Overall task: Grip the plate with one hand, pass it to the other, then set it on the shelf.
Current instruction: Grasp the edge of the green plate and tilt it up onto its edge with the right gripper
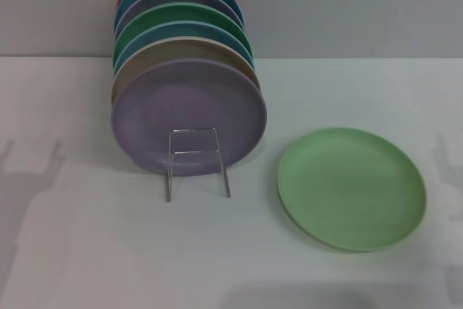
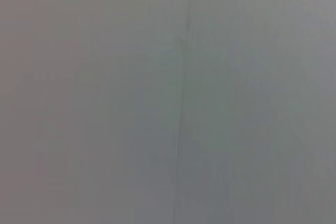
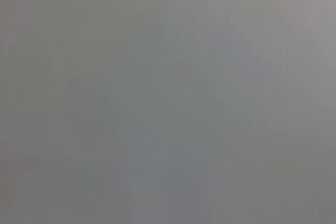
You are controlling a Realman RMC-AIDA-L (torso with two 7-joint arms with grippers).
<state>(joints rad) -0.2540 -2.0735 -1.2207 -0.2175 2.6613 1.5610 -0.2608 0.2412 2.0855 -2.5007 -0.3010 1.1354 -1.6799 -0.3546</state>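
1. Neither gripper shows in any view, so I cannot tell how the jaws stand; both wrist views give only blank grey.
2. The plate (image 1: 352, 188) lies flat, face up, on the white worktop (image 1: 87, 251), to the robot's right of the shelf (image 1: 197, 161) and apart from it. Being round, it has no long axis.
3. The shelf's squared wire loop stands upright before a lilac plate (image 1: 188, 115), which fronts a leaning row of plates (image 1: 184, 23), each hiding most of the next.
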